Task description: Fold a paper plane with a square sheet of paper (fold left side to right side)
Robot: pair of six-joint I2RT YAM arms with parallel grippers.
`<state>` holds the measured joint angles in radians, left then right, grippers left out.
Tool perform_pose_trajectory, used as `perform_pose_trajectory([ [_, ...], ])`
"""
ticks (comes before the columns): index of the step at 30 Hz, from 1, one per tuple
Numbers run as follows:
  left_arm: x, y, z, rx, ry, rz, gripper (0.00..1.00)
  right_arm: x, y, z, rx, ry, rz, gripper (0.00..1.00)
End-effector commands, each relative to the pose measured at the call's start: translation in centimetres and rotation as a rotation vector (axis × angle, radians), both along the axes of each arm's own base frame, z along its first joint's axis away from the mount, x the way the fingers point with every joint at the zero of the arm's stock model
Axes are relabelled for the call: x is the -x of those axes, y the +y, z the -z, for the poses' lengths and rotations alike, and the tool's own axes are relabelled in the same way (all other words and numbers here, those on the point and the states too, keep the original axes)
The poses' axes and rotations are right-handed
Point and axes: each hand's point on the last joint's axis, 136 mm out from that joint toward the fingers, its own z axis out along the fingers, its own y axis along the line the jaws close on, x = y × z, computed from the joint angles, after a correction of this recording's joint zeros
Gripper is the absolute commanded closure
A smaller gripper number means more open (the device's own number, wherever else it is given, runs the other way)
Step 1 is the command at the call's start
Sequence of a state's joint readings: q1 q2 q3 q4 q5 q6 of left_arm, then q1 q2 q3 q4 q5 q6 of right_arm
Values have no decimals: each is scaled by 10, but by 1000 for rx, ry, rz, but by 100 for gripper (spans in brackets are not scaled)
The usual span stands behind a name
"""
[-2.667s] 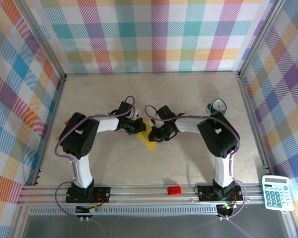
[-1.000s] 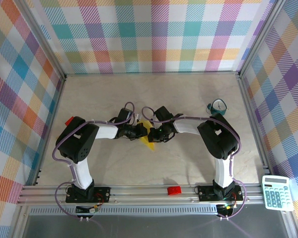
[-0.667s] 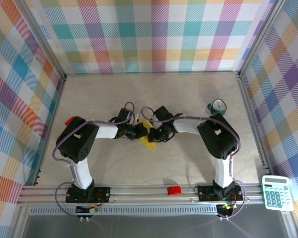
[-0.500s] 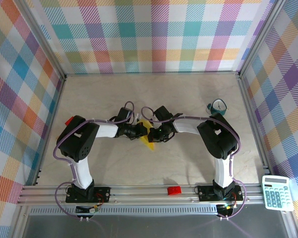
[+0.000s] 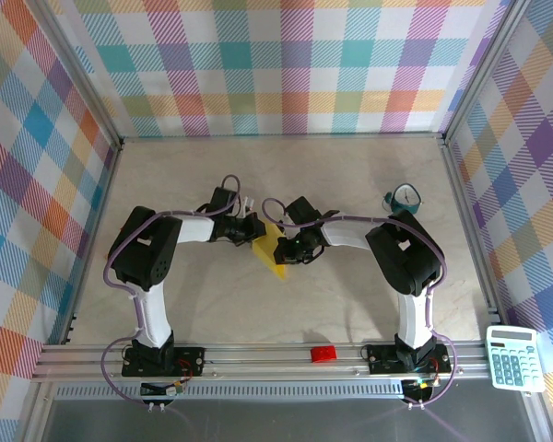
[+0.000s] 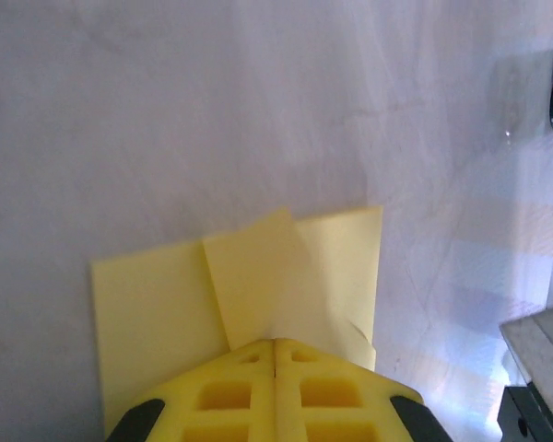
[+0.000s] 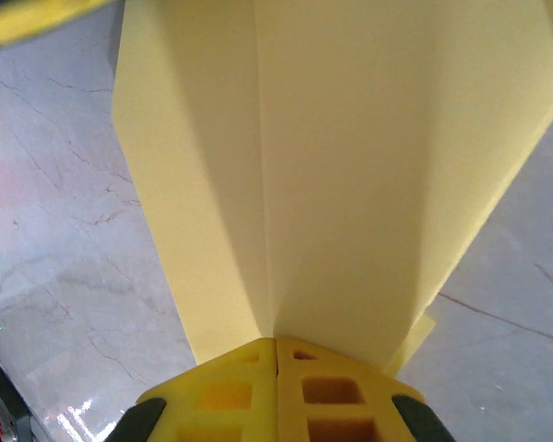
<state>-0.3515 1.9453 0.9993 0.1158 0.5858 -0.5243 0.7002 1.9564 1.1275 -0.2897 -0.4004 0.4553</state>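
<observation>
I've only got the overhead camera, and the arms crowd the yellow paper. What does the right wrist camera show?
Observer: The right gripper is shut, its tips at the square sheet of yellow paper; a straight crease runs away from them.
Operator: And the left wrist?
Observer: The left gripper is shut too; ahead of it a folded flap lies askew on the sheet.
Operator: More layers?
Observer: Beside the right fingertips a small lower corner pokes out.
</observation>
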Motion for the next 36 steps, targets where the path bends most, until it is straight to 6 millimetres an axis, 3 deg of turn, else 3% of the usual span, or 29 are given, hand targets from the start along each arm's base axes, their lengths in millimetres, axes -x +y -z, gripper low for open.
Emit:
perform_pose_trajectory([
  [1,-31,29,12,-108,-53,-74,100,62,-81,82,392,205,-7,100],
  [10,-69,50,8,-131,-83,-118,100,63,-79,81,383,207,-2,100],
  [16,-77,53,-1,-116,-98,-118,100,62,-76,76,357,200,8,100],
  [21,-61,52,-29,-86,-147,-92,100,55,-66,68,301,178,16,100],
  [28,-6,29,-51,18,-128,-16,100,46,-57,63,250,162,33,100],
  [32,16,5,-55,68,-112,40,100,45,-56,62,246,158,31,100],
  [36,23,-17,-45,91,-84,91,100,44,-55,62,243,158,32,100],
])
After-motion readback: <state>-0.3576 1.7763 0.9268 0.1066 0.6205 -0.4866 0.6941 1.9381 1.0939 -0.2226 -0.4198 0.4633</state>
